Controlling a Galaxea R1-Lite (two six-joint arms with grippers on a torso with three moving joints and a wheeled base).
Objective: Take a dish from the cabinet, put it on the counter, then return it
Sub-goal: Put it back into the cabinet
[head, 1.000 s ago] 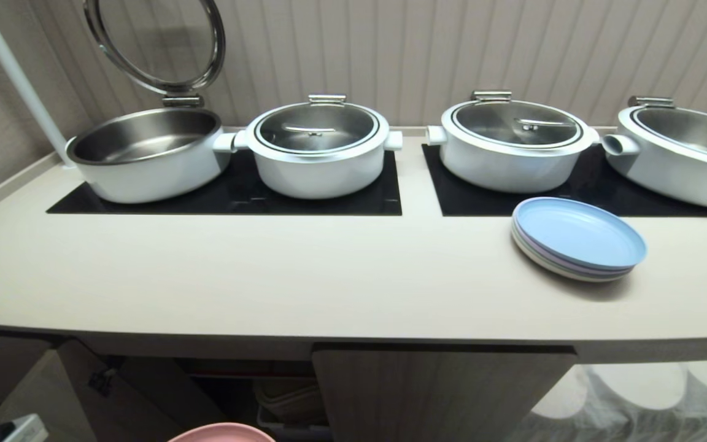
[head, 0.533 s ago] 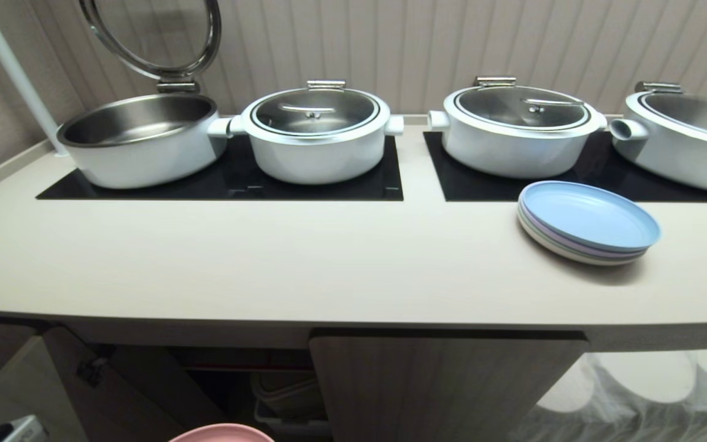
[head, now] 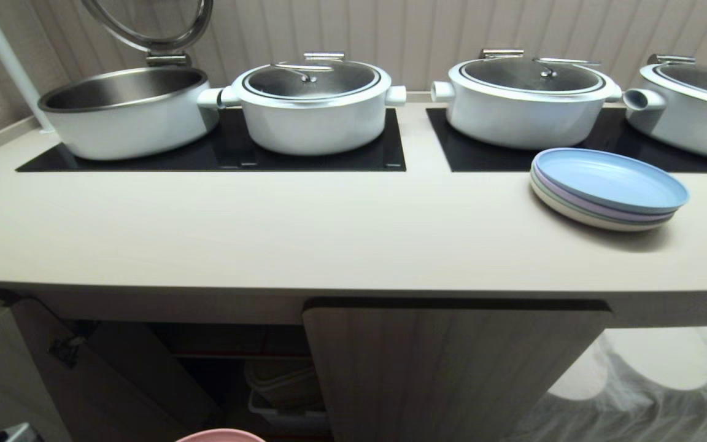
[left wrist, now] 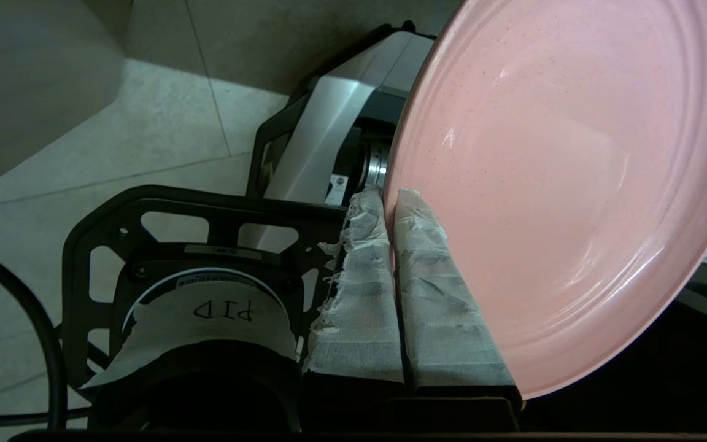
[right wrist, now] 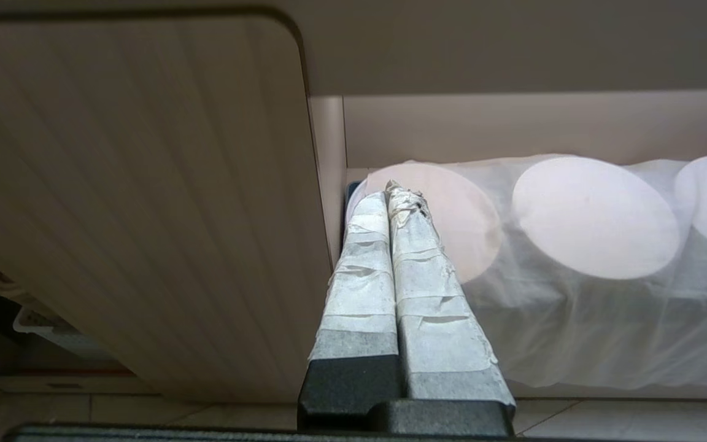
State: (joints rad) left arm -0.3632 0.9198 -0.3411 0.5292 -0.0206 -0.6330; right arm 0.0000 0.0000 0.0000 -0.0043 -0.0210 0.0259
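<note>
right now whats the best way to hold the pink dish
By its raised rim, edge-on, one finger on each face. The left gripper is already shut on the pink dish that way: the plate is thin and shallow, so its edge fits between nearly closed fingers.

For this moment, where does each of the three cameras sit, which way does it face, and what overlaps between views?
Head view: high on the robot, facing forward and down over the counter and the open cabinet; a bit of the left arm shows at the bottom left corner.
Left wrist view: behind the left gripper, facing the floor; it is shut on the rim of the pink dish.
Right wrist view: behind the shut, empty right gripper, facing the closed cabinet door.
Shared: the dish's rim also shows at the head view's bottom edge; that door appears there too.
</note>
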